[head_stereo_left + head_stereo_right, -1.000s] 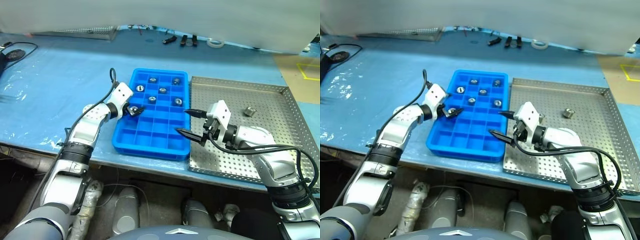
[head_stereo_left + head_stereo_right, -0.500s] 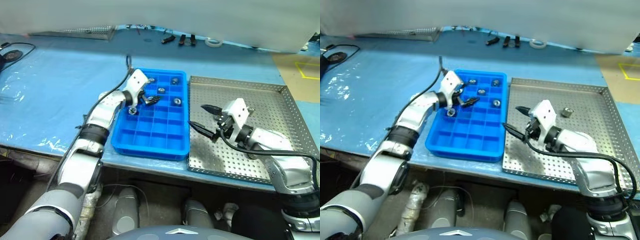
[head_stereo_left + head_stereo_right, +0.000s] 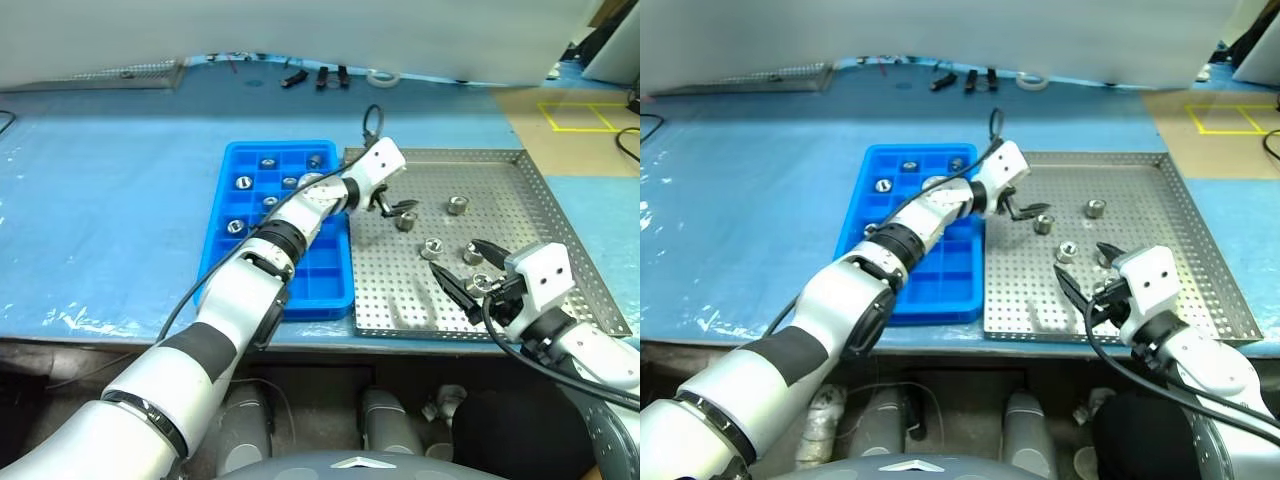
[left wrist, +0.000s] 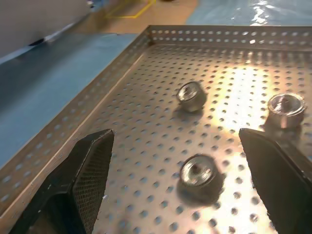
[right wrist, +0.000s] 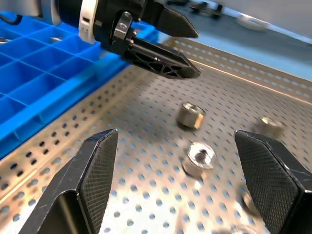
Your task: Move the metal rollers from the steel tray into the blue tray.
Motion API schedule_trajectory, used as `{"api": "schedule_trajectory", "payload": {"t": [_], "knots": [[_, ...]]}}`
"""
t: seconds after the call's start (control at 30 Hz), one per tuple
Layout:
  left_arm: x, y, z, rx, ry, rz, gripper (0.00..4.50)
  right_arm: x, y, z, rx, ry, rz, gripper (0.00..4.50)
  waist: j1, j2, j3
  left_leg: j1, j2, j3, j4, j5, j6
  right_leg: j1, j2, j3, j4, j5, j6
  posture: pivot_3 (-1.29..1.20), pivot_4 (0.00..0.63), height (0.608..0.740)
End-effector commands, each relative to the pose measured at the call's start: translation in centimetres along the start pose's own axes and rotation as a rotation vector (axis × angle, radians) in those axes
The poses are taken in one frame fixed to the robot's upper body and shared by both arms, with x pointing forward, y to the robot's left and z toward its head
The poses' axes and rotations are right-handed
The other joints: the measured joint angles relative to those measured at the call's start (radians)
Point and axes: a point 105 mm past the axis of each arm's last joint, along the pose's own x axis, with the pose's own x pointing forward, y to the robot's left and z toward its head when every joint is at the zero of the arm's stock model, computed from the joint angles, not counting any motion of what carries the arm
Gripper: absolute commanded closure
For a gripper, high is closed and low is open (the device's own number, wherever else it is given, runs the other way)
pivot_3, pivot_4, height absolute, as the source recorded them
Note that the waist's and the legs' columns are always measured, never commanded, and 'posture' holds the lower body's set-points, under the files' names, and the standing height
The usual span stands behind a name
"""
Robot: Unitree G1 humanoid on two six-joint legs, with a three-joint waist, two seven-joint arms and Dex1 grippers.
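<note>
Left eye view showed the left gripper [image 3: 397, 207] reaching across the blue tray [image 3: 218, 205] to the upper middle of the frame, over the steel tray [image 3: 500, 195]. Its jaws were spread and empty, hanging just beside a roller [image 3: 405, 221], probably lined up for the next pick. Four more rollers sat loose on the perforated floor right of centre, one of them further up. Several others lay in the upper compartments of the blue tray, for example [image 3: 242, 182], so the job looked partly done. The right gripper [image 3: 462, 271] sat lower right, jaws also spread with nothing between them, apparently held back near the tray's front rim to leave the left arm room.
</note>
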Motion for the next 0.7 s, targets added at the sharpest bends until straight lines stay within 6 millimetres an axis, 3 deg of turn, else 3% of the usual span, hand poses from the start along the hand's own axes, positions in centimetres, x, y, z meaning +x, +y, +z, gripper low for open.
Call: {"api": "schedule_trajectory", "payload": {"t": [0.03, 0.17, 0.7], "knots": [[1.0, -2.2, 0.3, 0.08, 0.017, -0.098, 0.19, -1.4, -0.1, 1.2, -0.036, -0.034, -0.073, 0.46, -0.026, 0.0, 0.0, 0.0, 0.0, 0.0, 0.0, 0.0, 0.0, -0.001, 0.0, 0.0, 0.0, 0.0, 0.001, -0.63, 0.15, 0.74], [1.7, -4.0, -0.5, 0.081, 0.036, -0.16, 0.19, -2.3, -0.3, 0.9, -0.034, -0.02, -0.124, 0.46, -0.056, 0.0, 0.0, -0.001, 0.0, 0.0, 0.0, -0.001, 0.001, -0.002, 0.0, 0.002, -0.001, -0.001, 0.002, -0.67, 0.15, 0.74], [3.2, -8.3, -2.0, 0.054, 0.067, -0.262, 0.19, -3.0, 0.4, 0.2, -0.017, 0.006, -0.158, 0.46, -0.134, 0.0, 0.0, -0.004, -0.001, 0.0, 0.001, -0.005, 0.007, 0.002, -0.002, 0.0, -0.01, 0.002, -0.003, -0.71, 0.15, 0.74]]}}
